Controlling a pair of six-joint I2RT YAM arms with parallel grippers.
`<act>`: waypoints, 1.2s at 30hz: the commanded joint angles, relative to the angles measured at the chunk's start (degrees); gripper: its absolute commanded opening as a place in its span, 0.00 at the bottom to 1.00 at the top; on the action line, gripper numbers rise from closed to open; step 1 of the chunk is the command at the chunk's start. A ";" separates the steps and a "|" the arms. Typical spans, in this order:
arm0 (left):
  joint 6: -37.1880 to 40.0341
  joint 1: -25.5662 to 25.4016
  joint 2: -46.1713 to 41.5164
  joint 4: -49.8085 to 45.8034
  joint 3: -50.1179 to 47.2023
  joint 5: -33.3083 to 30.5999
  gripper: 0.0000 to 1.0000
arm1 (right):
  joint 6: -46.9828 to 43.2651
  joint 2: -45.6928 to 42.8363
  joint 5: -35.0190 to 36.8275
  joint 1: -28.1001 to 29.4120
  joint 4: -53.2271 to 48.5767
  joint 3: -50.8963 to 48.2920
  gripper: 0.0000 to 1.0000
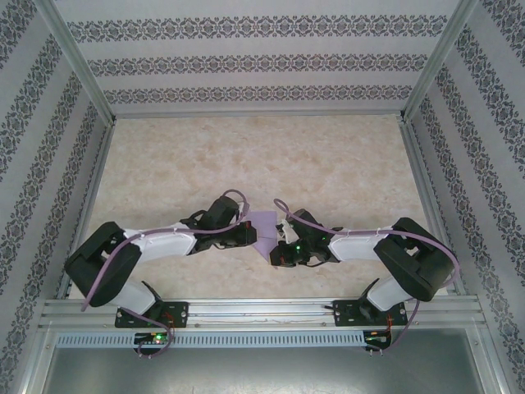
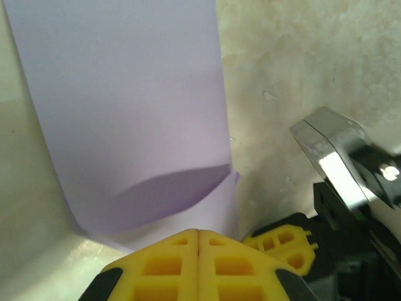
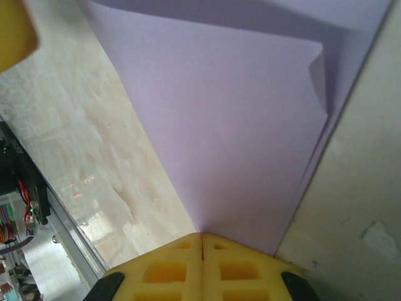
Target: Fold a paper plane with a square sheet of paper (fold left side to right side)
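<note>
**Jaws pinched on thin paper**

On the table (image 1: 246, 156), toward its near edge, sits the doubled lavender paper (image 1: 263, 231). My right gripper (image 3: 202, 236) is closed tight on its edge; my left gripper is shut, empty, above the table. It looks light, floppy and easily creased, so I'd grip edges only.

The table (image 1: 205, 156) has a beige, marbled top. Walls (image 1: 246, 61) papered in grey ornamental stripes enclose the table on three sides. Aluminium posts (image 1: 78, 61) rise from the table's far corners, and a slotted metal rail (image 1: 262, 338) runs along its near edge.
</note>
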 commanded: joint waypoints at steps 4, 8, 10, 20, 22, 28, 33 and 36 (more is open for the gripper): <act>-1.19 -4.35 -0.63 3.37 -2.09 -0.95 0.00 | -0.91 2.87 4.78 -0.19 -6.19 -2.46 0.00; -2.52 -6.23 2.54 7.27 -1.50 -0.90 0.00 | -1.17 3.26 5.31 -0.22 -6.53 -2.43 0.00; -2.74 -6.71 4.10 8.54 -1.00 -0.90 0.00 | -1.27 3.40 5.24 -0.18 -6.54 -2.59 0.00; -3.77 -7.68 8.36 12.13 -0.46 -1.83 0.00 | -1.67 3.48 5.94 -0.14 -7.29 -2.60 0.00; -3.78 -7.65 8.56 11.56 -0.44 -2.40 0.00 | -1.78 3.65 6.10 -0.24 -7.58 -2.47 0.00; -3.79 -7.61 9.72 9.00 -0.51 -4.16 0.00 | -2.48 3.57 6.86 -0.13 -9.84 -1.88 0.00; -4.11 -7.61 10.82 7.69 -0.66 -6.08 0.00 | -3.34 3.22 7.43 0.00 -12.14 -1.25 0.00; -4.52 -7.37 10.79 7.47 -1.29 -7.40 0.00 | -3.62 3.13 7.72 0.12 -13.04 -1.26 0.00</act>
